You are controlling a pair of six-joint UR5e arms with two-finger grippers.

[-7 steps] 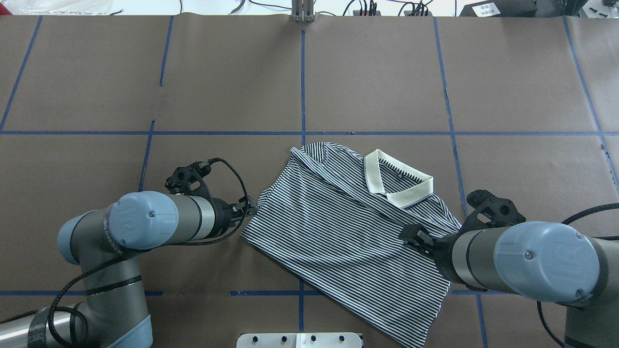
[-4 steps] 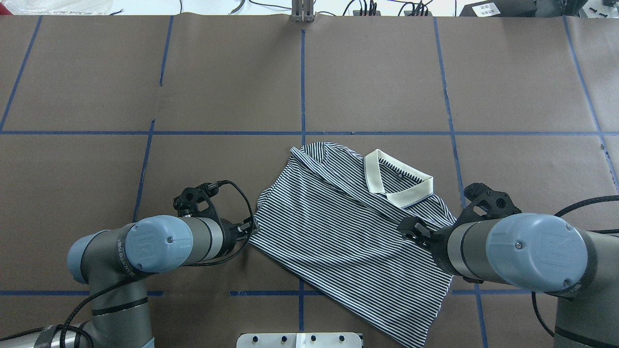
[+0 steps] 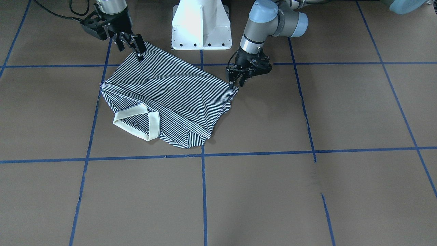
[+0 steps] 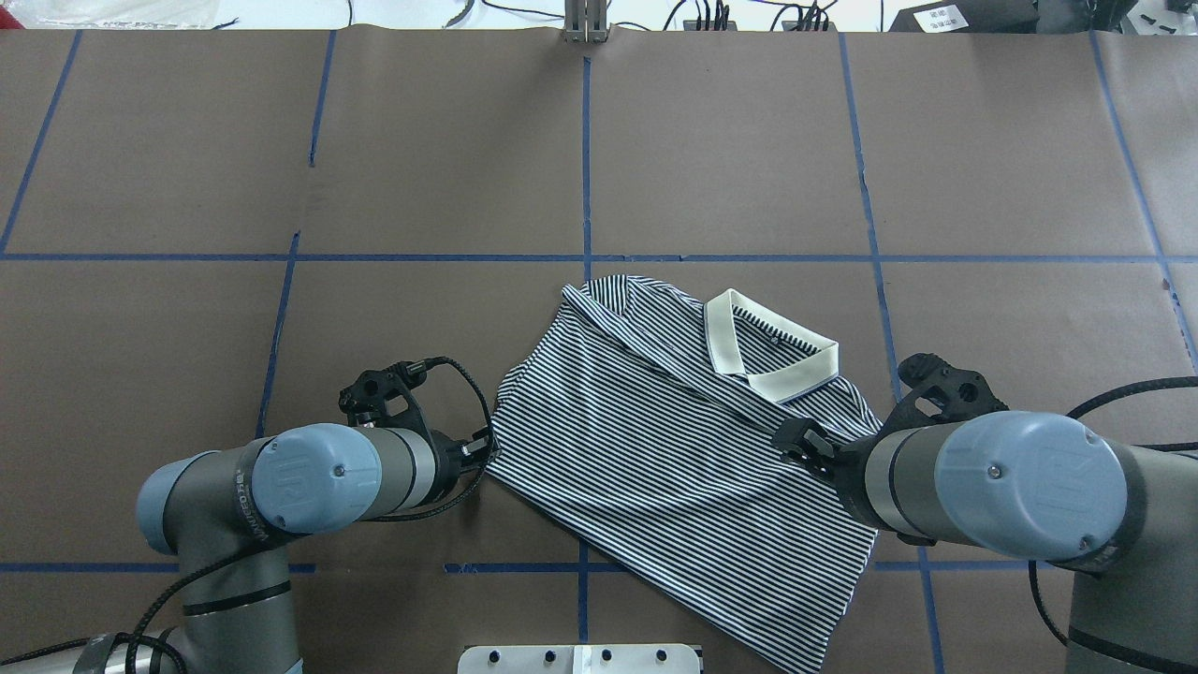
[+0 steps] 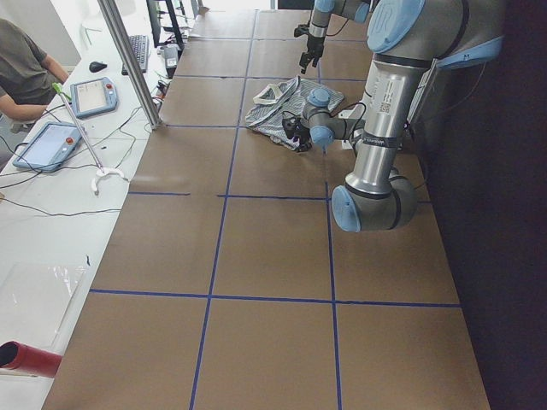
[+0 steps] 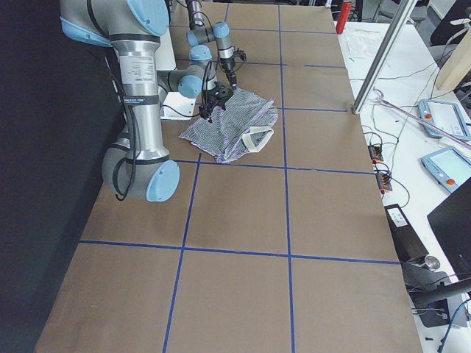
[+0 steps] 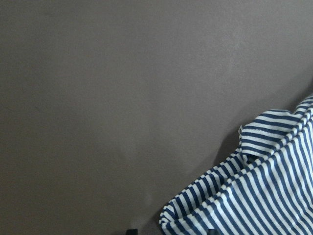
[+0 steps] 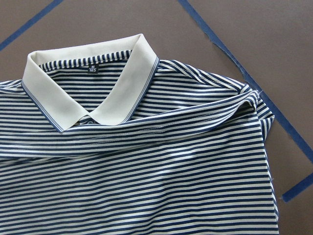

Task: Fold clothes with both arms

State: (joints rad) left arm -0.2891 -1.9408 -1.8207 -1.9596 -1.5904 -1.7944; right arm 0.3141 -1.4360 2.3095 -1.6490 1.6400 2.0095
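Note:
The striped polo shirt (image 4: 655, 449) lies partly folded on the brown table, with its cream collar (image 4: 723, 337) toward the far right. It also shows in the front view (image 3: 170, 92). My left gripper (image 4: 485, 449) is low at the shirt's left corner, also in the front view (image 3: 237, 82). Its jaws stand apart and the cloth edge (image 7: 259, 196) lies between the tips. My right gripper (image 4: 796, 445) is open over the shirt's right part, also in the front view (image 3: 131, 48). The right wrist view looks down on the collar (image 8: 54, 93) and the striped cloth (image 8: 146, 171).
The white pedestal base (image 3: 201, 24) stands at the near table edge, just in front of the shirt. Blue tape lines (image 4: 586, 168) mark a grid on the table. An operator (image 5: 21, 64) and tablets (image 5: 94, 96) sit along the far side.
My left arm drew back toward the base, and its gripper slid along the shirt's left edge to the corner, which shifted slightly inward. My right gripper moved slightly farther over the shirt.

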